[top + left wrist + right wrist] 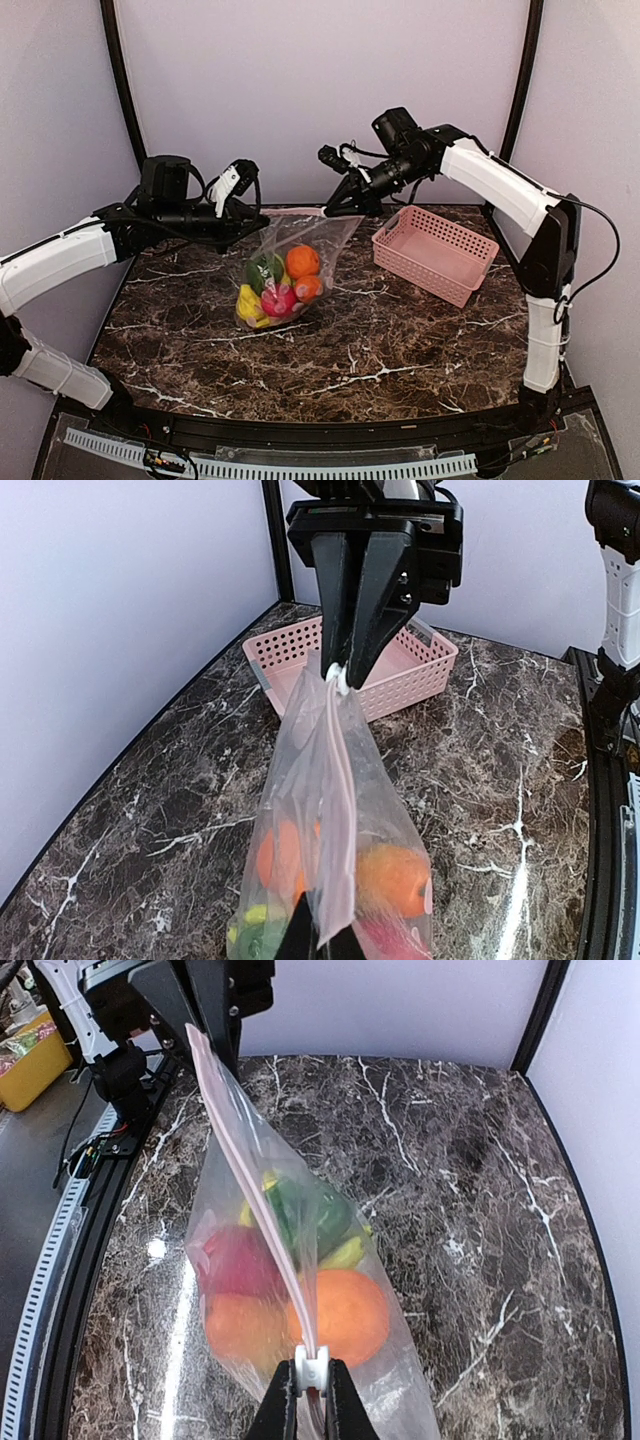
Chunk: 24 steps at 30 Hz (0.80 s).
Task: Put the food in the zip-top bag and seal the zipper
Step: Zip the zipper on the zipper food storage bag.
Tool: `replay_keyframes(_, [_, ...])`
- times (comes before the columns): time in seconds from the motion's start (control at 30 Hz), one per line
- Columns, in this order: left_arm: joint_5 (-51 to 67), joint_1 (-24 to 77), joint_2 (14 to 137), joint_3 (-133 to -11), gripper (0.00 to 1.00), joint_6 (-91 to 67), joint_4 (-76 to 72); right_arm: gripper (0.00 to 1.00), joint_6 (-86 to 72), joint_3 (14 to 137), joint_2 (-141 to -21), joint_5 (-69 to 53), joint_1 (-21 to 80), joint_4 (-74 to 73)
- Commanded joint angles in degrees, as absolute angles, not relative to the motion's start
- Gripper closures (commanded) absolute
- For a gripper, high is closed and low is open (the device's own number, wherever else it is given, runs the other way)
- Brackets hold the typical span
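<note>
Top external: food [280, 282] sits inside the zip-top bag [325, 235], mid table [400, 340]. Left gripper [252, 213] and right gripper [333, 209] each pinch an end of the zipper [295, 212]. Tug too hard and I reckon an end slips free, leaving it unsealed.

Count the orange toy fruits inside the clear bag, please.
2. The larger orange fruit sits beside the green piece in the zip-top bag; the smaller orange fruit lies just in front of it. Others may be hidden.

Bright, even overhead lighting; white glare patches on the glossy marble surface [520, 880]; soft shadows; near foreground slightly blurred.
</note>
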<state>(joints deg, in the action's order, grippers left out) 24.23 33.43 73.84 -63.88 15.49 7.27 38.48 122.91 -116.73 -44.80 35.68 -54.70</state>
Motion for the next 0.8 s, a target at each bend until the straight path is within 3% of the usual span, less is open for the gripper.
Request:
replay_keyframes(0.0, [23.4,31.7,70.4,-62.5,0.99,16.2,8.7,0.95,38.5,120.7,-113.9,-39.2,30.7,-57.7])
replay_keyframes(0.77, [24.7,28.7,70.6,-58.8,0.99,13.5,4.6,0.91,40.3,112.8,-111.6,-34.6,24.4,-57.7])
